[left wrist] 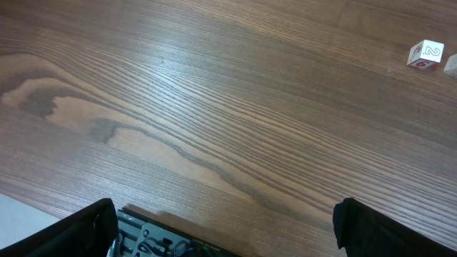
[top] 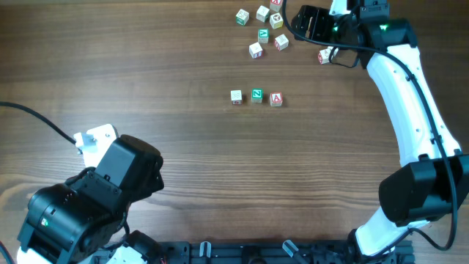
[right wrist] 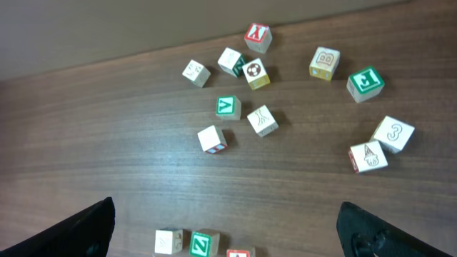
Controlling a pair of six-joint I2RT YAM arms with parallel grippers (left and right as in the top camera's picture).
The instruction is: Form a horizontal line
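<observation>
The right jaws stand wide with nothing between them, held over the far right of the wooden surface [top: 146,88] on a white arm [top: 410,103]. Just to their left lies a loose scatter of letter cubes [right wrist: 263,120], among them a red "Y" [right wrist: 257,37], a yellow-edged "B" [right wrist: 324,63], a green "E" [right wrist: 365,83] and a "3" [right wrist: 392,133]. The left jaws, also wide and holding nothing, hang at the near left over wood grain, with two cubes, one marked "2" [left wrist: 426,53], at the far right of their view. The row of 3 cubes [right wrist: 168,241] lies near the middle of the surface, towards the far side. It runs left to right: a pale cube [top: 236,97], a green-lettered cube [top: 257,94] and a red "A" cube [top: 275,99], close together and well apart from both jaws.
</observation>
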